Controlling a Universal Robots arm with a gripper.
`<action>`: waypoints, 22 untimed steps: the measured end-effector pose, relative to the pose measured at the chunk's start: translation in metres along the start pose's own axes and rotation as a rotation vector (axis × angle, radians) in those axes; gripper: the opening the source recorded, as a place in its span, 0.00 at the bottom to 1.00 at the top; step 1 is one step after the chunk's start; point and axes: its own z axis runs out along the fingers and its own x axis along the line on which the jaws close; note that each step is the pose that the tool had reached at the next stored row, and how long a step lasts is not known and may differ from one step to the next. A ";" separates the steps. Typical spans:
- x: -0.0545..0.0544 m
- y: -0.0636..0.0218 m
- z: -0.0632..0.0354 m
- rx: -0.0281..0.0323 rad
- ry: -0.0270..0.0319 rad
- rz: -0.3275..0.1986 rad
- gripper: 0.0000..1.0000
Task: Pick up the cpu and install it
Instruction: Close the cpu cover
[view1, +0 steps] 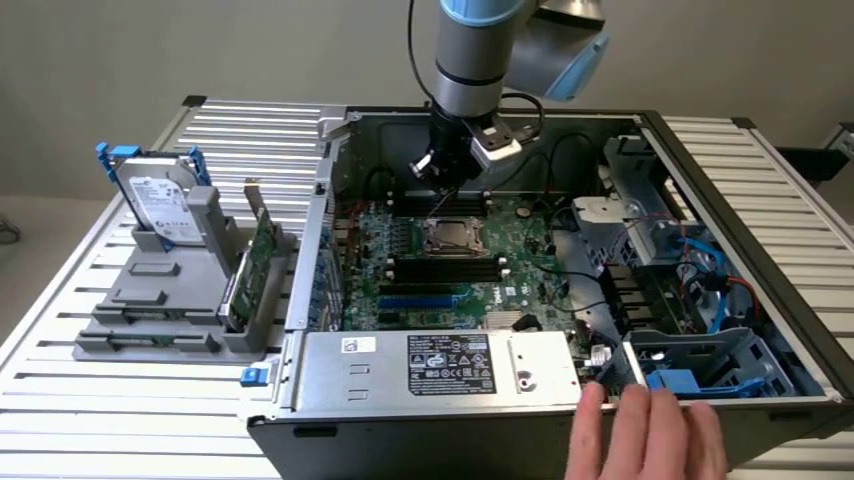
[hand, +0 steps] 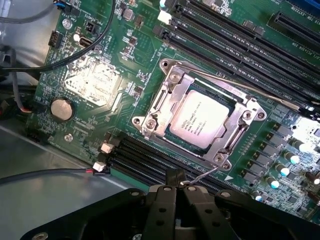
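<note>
You had a slatted metal table (view1: 80, 400) in the exterior view, with the open computer case (view1: 747, 200) lying on it. The robot arm (view1: 474, 50) came down from above into the far part of the case, over the green motherboard (view1: 467, 275). A hand (view1: 654, 440) rested on the case's near edge, toward the exterior view's right. On the exterior view's left you could see the hard drive (view1: 160, 205) standing upright in a gray holder (view1: 160, 300), outside the case.

The gripper (hand: 176, 182) hung just above the board with its jaws together and nothing between them. Its tips sat beside the far edge of the socket frame (hand: 170, 92).

The cpu (hand: 200, 122) lay flat inside that frame with its silvery top facing up. It was apart from the gripper. Whether the frame's wire lever was latched, you probably could not have told from these views.
</note>
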 end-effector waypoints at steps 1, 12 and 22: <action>0.000 0.0000 0.0000 -0.0001 0.0002 0.001 0.11; -0.001 -0.0004 -0.0001 0.0063 0.0088 0.029 0.11; -0.002 -0.0009 -0.0005 0.0273 0.0293 0.076 0.11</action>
